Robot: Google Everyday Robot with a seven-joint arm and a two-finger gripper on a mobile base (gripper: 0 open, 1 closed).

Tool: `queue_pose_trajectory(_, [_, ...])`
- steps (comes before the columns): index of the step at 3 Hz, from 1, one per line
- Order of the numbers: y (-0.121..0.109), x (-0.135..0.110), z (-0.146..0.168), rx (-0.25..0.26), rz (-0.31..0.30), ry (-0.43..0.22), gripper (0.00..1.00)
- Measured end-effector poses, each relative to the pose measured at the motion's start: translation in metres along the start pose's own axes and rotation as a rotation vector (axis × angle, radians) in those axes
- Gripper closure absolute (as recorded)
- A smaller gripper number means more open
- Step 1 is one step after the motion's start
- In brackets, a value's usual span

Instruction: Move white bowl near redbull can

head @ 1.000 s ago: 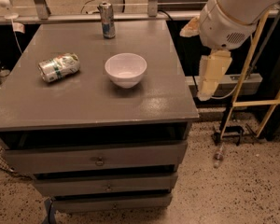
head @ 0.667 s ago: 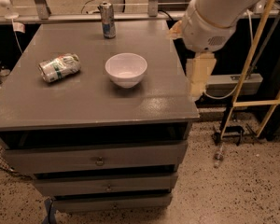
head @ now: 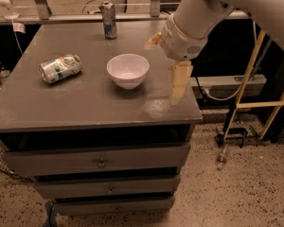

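Camera view: the bowl (head: 128, 70) sits mid-counter (head: 85, 105), with the redbull can (head: 109, 20) well behind it. The pincer (head: 168, 60) hovers right of the bowl, wide and empty. This looks like the approach; next it must grip the bowl's rim.

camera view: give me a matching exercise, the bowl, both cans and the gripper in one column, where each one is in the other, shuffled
Things:
1. white bowl
2. redbull can
3. silver-and-green can
4. gripper

Places:
A. lying on its side, on the left of the table
B. standing upright near the back edge
C. raised, by the right edge
D. upright near the middle of the top

Pairs: 1-D, 2-B, 3-A, 4-C
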State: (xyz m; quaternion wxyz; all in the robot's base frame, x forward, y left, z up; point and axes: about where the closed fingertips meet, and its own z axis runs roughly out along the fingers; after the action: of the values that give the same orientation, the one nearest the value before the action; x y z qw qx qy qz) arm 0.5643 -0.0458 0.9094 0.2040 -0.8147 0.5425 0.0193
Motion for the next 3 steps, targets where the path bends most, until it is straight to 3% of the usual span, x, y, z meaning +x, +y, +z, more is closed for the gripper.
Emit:
queue_pose_trajectory(1, [-0.010,-0.011,0.021,-0.027,-0.025,-0.084,0.00])
queue_pose_trajectory(3, [-0.022,-0.038,0.042,-0.073,-0.099,-0.159,0.00])
